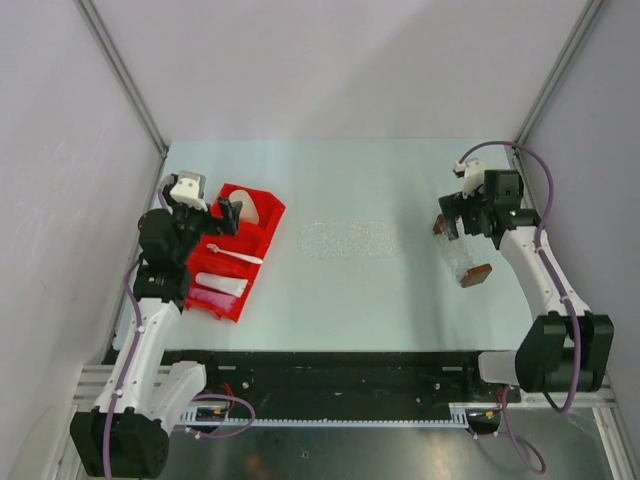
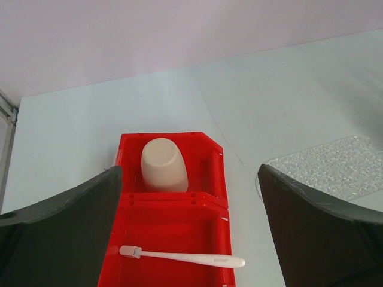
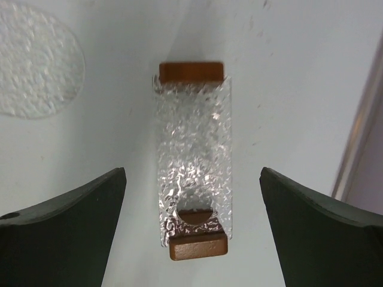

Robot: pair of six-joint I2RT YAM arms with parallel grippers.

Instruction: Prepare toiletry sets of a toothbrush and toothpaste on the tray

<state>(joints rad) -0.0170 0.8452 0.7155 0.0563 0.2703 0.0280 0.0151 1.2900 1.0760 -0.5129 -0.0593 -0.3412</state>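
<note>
Nothing lies on the tray [image 3: 194,137] yet, so you are at the first pick. The toothbrush [image 2: 182,257] lies flat in the red bin [image 1: 262,215] at the left. The white tube [image 1: 220,284] and pink tube [image 1: 210,299] lie nearer in the same bin. The tray stands well apart at the right of the tabletop [image 1: 340,290].

The left gripper [image 1: 222,218] hangs over the bin and the right gripper [image 3: 191,179] over the tray, both with fingers wide and holding nothing. The next move, by my judgement, is a low right descent to grasp the tray. Bin walls crowd the toothbrush, and the tan cup [image 2: 163,165] beyond is unwanted.

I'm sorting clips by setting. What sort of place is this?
Likely a robot lab test cell: blank white walls on metal posts, left arm and right arm bolted at the table edge.
</note>
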